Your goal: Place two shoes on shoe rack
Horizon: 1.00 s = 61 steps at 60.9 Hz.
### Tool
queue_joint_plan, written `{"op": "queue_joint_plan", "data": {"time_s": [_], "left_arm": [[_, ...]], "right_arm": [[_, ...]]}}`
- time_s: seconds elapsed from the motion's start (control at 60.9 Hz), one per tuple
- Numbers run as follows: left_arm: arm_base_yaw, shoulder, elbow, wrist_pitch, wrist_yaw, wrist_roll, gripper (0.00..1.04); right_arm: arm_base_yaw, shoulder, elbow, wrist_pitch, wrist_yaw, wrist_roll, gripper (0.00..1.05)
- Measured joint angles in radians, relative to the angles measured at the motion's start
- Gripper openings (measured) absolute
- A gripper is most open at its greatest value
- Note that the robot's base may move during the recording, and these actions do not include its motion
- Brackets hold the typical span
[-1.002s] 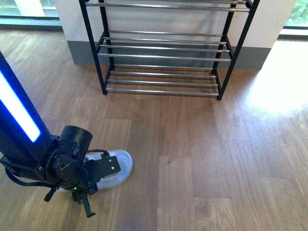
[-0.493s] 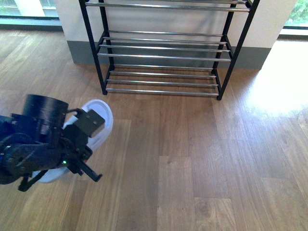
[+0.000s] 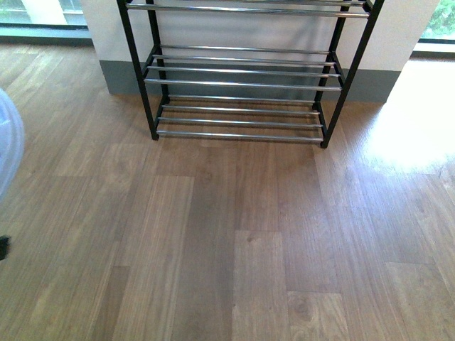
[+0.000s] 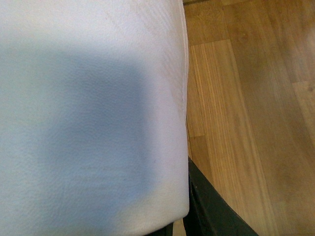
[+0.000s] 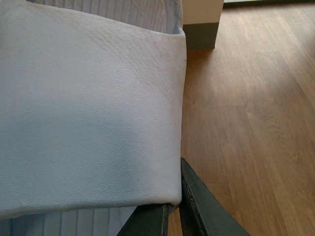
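On the visible tiers of the shoe rack, no shoe as yet, so both placements outstanding; first shoe aloft at far left, against left gripper, grip not discernible; second shoe against right gripper, fingers near together, apparently pinching it.

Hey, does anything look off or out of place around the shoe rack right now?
Nothing spilled or askew; the shoe rack stands square, visible tiers bare. One oddity: a blurred shoe looms close at the front view's left edge. A second shoe fills the right wrist view.
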Motion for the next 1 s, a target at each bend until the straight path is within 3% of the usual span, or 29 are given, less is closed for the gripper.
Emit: {"op": "queue_joint_plan", "data": {"time_s": [0.213, 0.394, 1.002], "left_arm": [[0.122, -0.592, -0.046, -0.408, 0.035, -0.023, 0.02], [0.137, -0.911, -0.071, -0.661, 0.02, -0.018, 0.02], [0.138, -0.972, -0.077, -0.677, 0.017, -0.018, 0.02]], "right_arm": [[0.0, 0.0, 0.0, 0.0, 0.0, 0.0, 0.01], [0.0, 0.0, 0.0, 0.0, 0.0, 0.0, 0.01], [0.0, -0.002, -0.001, 0.0, 0.0, 0.0, 0.01]]}}
